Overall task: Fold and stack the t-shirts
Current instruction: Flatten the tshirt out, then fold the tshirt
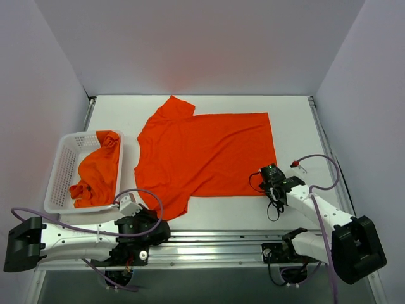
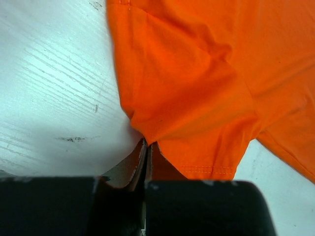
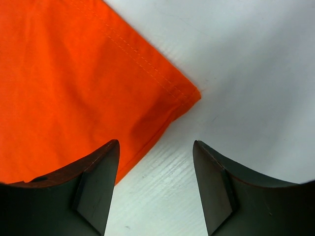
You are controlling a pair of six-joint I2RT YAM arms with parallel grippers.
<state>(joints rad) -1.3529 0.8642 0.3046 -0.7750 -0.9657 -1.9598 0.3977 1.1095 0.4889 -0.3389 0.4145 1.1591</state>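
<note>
One orange-red t-shirt point(image 1: 205, 155) lies spread flat on the white table. Its near left sleeve point(image 2: 197, 108) bunches into my left gripper point(image 1: 140, 208), which is shut on the cloth at the fingertips point(image 2: 146, 143). A second t-shirt point(image 1: 98, 171) sits crumpled in the white basket point(image 1: 63, 164). My right gripper point(image 1: 271, 172) hovers low over the spread shirt's near right hem corner point(image 3: 189, 96). It stands open point(image 3: 156, 147), with the left finger over the fabric, the right finger over bare table, and nothing between them.
The basket stands at the table's left edge, close to my left arm. A metal rail point(image 1: 215, 237) runs along the near edge by both arm bases. White walls enclose the table on three sides.
</note>
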